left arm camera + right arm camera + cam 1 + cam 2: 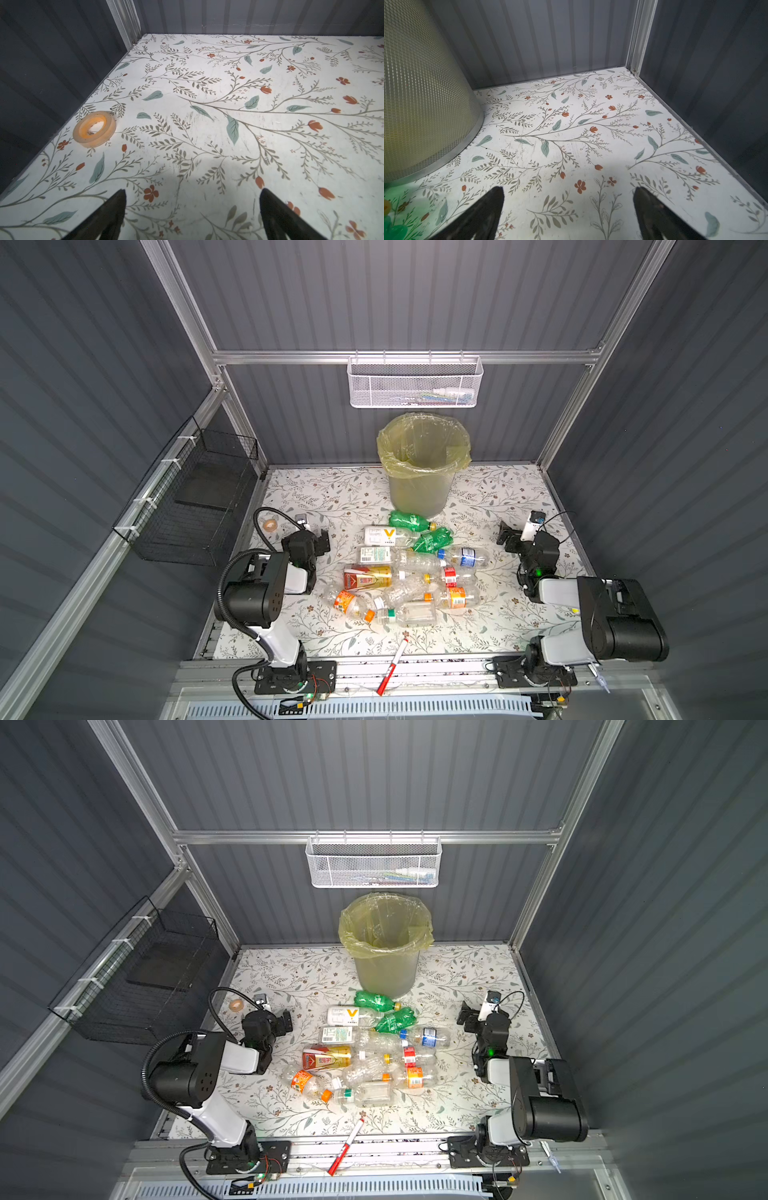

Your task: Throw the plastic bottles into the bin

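Several plastic bottles (368, 577) (328, 1057) lie in a heap mid-table in both top views, mostly clear, with two green ones (409, 520) nearest the bin. The grey bin (419, 485) (384, 965), lined with a yellow bag, stands at the back; its mesh wall (425, 104) fills one side of the right wrist view. My left gripper (323, 540) (192, 191) hovers open left of the heap, over bare table. Right of the heap, my right gripper (506, 536) (569, 188) is open too and holds nothing. A green bottle (394, 228) shows blurred at that view's corner.
A tan tape roll (270, 525) (94, 129) lies by the left wall. A red-and-white marker pen (392, 668) rests across the table's front edge. A white mesh basket (415, 383) hangs on the back wall, a black wire basket (195, 506) on the left wall.
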Controlling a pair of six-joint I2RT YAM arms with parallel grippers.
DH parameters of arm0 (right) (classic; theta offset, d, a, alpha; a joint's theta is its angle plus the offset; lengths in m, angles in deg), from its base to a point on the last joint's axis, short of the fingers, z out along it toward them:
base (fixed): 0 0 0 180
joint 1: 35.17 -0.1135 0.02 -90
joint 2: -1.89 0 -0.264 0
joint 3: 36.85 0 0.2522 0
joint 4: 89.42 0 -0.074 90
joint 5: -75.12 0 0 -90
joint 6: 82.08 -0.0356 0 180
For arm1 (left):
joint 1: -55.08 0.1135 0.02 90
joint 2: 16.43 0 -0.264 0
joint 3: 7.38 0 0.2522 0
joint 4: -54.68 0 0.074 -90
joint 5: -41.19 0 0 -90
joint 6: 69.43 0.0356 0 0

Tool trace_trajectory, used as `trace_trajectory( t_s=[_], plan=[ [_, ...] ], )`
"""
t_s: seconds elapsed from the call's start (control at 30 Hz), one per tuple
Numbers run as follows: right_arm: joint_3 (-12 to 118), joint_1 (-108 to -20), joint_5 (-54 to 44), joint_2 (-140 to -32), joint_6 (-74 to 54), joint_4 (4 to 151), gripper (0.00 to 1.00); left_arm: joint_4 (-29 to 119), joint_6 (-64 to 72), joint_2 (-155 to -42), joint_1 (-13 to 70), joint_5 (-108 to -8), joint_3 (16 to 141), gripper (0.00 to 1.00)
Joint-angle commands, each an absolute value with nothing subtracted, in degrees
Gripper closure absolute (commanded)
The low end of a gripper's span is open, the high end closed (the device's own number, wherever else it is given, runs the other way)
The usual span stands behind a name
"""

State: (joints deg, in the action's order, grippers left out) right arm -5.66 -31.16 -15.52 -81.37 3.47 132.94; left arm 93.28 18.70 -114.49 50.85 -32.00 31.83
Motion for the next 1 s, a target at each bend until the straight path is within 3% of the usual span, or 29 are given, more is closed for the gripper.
trace_trajectory(
  t_s=[0.0,0.73,0.9,0.97],
  plan=[
    [-4.90,-31.31,-16.14,-81.73,3.70,133.78,0.01,94.13,19.67,-114.69,50.77,-32.64,32.75,0.00],
    [-4.72,-30.60,-14.89,-81.91,3.15,133.47,0.01,94.07,19.69,-114.73,50.77,-32.62,32.82,0.00],
    [-4.28,-30.43,-14.22,-81.17,3.34,133.24,0.11,94.75,19.84,-114.37,50.77,-31.86,32.79,0.05],
    [1.51,-30.08,-14.38,-76.18,2.87,115.98,0.15,87.65,18.43,-110.38,50.77,-28.93,34.87,0.06]
  ],
)
